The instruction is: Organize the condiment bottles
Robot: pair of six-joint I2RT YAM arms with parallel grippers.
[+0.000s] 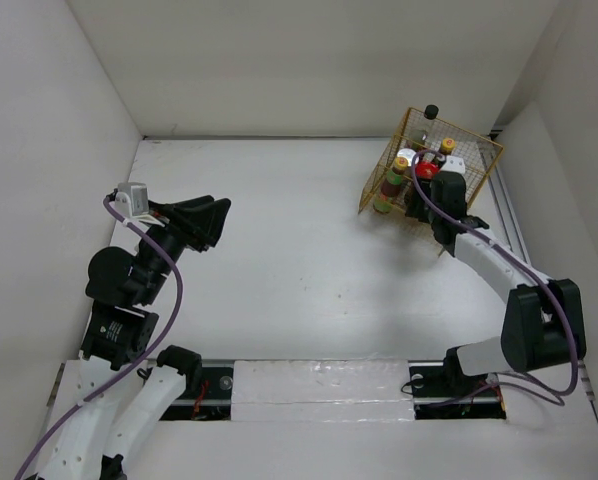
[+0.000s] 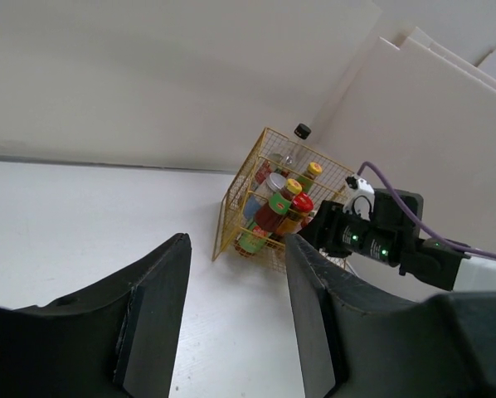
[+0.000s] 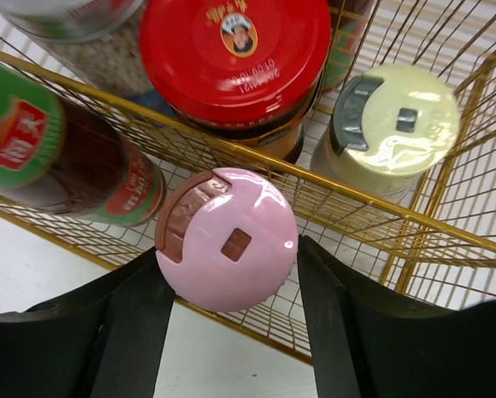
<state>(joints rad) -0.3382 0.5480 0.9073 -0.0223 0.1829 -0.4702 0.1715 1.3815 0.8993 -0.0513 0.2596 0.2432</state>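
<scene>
Top external view puts the gold wire basket (image 1: 459, 130) at the upper right of the frame, near the far corner of the table (image 1: 299, 260). The condiment bottles (image 1: 427, 170) stand crowded inside it — a black cap (image 1: 431, 111) rises highest at its far edge.

From the right wrist we look down on them: a red-lidded jar (image 3: 235, 54) at top centre, a pale yellow cap (image 3: 397, 120) at right, a brown bottle with a green-and-red label (image 3: 65, 157) at left. The basket's thick rim wire cuts diagonally across, between the jar and yellow cap on one side and the brown bottle and a pink cap (image 3: 227, 224) at centre on the other. We cannot tell on which side of the mesh that bottle's body stands.

The right gripper (image 3: 231, 257) straddles the pink cap, a finger close on each side, yet we cannot tell whether it presses or only flanks. Its arm reaches from lower right up to the basket's near edge, wrist bent downward.

The left gripper (image 2: 235, 245) is parted and empty, its arm folded at frame left — well apart, aimed toward the basket.
</scene>
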